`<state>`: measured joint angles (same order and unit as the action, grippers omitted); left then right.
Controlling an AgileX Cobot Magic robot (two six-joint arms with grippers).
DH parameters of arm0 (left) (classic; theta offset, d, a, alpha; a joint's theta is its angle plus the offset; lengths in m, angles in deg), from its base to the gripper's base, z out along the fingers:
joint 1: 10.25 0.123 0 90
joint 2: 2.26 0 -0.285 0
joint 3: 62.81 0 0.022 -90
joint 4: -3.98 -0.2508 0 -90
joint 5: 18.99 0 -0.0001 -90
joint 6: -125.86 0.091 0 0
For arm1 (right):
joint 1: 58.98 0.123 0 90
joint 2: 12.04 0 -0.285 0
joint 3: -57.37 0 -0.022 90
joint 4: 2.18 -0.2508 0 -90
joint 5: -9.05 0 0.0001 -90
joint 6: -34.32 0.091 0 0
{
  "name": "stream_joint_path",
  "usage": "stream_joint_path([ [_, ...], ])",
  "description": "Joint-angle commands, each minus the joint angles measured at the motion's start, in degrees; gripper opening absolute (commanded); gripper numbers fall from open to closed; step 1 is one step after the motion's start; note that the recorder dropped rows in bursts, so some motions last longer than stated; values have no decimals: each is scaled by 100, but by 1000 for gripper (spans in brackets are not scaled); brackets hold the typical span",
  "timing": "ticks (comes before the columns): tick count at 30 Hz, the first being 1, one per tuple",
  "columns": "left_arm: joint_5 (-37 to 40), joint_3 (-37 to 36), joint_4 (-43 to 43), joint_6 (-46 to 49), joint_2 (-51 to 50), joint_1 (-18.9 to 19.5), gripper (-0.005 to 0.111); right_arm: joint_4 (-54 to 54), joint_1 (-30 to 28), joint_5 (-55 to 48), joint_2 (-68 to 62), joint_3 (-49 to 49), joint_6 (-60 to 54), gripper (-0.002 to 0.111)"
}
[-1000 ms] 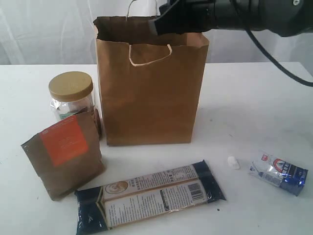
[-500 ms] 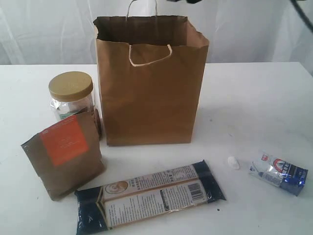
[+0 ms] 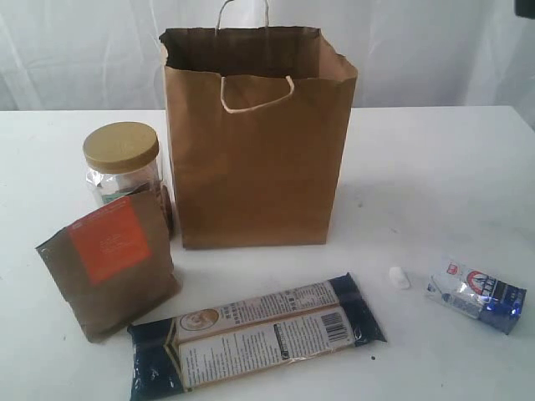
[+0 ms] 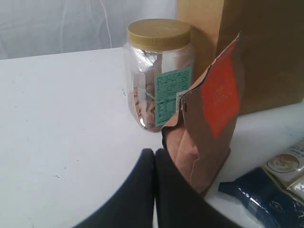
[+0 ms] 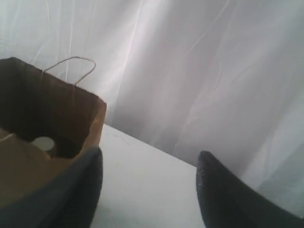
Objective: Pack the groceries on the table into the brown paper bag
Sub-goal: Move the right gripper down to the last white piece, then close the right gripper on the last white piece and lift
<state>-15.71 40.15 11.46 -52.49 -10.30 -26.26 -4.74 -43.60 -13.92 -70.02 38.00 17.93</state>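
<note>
The brown paper bag (image 3: 255,150) stands upright mid-table on the white table (image 3: 435,184). Left of it are the gold-lidded jar (image 3: 122,163) and the brown pouch with orange label (image 3: 109,263). The long dark-blue packet (image 3: 255,334) lies in front, and the small blue-silver packet (image 3: 476,294) lies at the right. My left gripper (image 4: 155,154) is shut and empty, low beside the pouch (image 4: 209,123), with the jar (image 4: 159,76) behind it. My right gripper (image 5: 151,154) hangs open and empty, high beside the bag's rim (image 5: 97,111). A white round cap (image 5: 43,143) shows inside the bag.
A small white scrap (image 3: 399,277) lies between the long packet and the blue-silver packet. A white curtain (image 3: 435,50) hangs behind the table. A dark bit of the right arm (image 3: 527,7) shows at the exterior view's top right corner.
The right arm, which reached over the bag's mouth, has pulled up and away to the right, almost out of the exterior view. The groceries on the table have not moved.
</note>
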Motion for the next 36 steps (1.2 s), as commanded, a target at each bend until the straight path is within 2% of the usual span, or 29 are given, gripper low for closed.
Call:
stream_joint_path([
  [1,-18,-18,19,-15,26,-8,0,94,-57,-823,360,-314,238,55],
  [6,-18,-18,19,-15,26,-8,0,94,-57,-1892,411,-745,378,55],
  [10,-18,-18,19,-15,26,-8,0,-79,-57,-2022,256,-1185,268,55],
  [17,-18,-18,19,-15,26,-8,0,-798,-57,-1665,-270,-1555,-500,55],
  [30,-18,-18,19,-15,26,-8,0,-836,-45,-543,-1986,-1565,-793,54],
  [36,-18,-18,19,-15,26,-8,0,-811,292,-398,-2777,-1403,-872,54],
])
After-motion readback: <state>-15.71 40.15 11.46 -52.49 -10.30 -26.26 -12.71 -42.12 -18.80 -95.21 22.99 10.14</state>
